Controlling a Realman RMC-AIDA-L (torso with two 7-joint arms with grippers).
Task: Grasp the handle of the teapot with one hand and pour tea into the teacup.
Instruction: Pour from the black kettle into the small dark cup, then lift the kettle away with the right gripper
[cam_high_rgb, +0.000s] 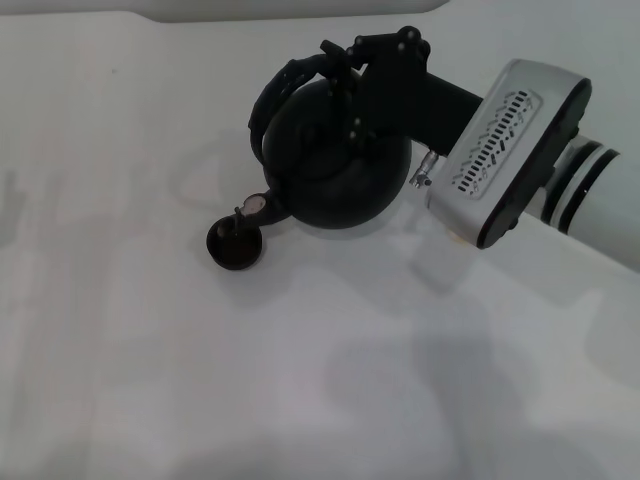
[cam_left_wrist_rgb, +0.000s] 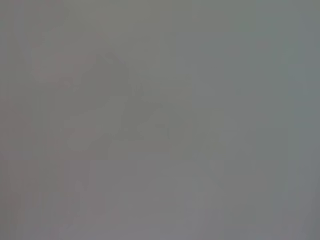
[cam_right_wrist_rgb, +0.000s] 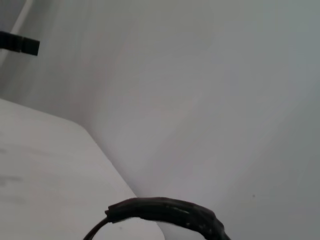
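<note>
The black teapot (cam_high_rgb: 335, 170) sits at the table's middle back, tilted with its short spout (cam_high_rgb: 262, 210) down toward the tiny dark teacup (cam_high_rgb: 235, 245) just left and in front of it. The spout tip is right over the cup's rim. My right gripper (cam_high_rgb: 350, 62) reaches in from the right over the pot and is shut on the black arched handle (cam_high_rgb: 282, 85). A stretch of the handle also shows in the right wrist view (cam_right_wrist_rgb: 170, 212). No liquid stream can be made out. My left gripper is out of view; the left wrist view shows only a plain grey surface.
The white table (cam_high_rgb: 150, 380) spreads around the pot and cup, with its far edge near the top of the head view. My right arm's silver wrist housing (cam_high_rgb: 505, 150) hangs over the table to the right of the pot.
</note>
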